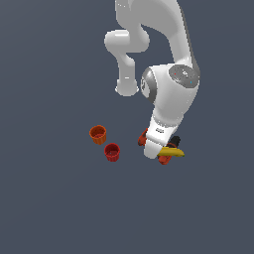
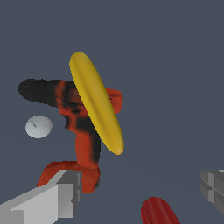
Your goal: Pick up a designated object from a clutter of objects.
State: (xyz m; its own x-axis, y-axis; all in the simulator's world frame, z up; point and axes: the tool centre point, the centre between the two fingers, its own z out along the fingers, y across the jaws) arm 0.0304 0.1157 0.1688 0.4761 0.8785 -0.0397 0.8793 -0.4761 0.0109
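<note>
Where the white arm bends down over the dark grey worktop (image 1: 49,208), you see its end effector (image 2: 140,192) hanging above the clutter with its grey fingers (image 2: 57,199) spread wide apart and nothing between them. The yellow curved banana (image 2: 96,107) lies across the red-and-black power drill (image 2: 76,131), touching it, in front of the fingers and not between them. A small white ball (image 2: 39,127) sits just beside the drill's black end. In the exterior view the banana (image 1: 172,152) peeks out at the arm's lower tip, while the orange cup (image 1: 98,134) and the red cup (image 1: 112,152) stand close together toward the exterior view's left.
</note>
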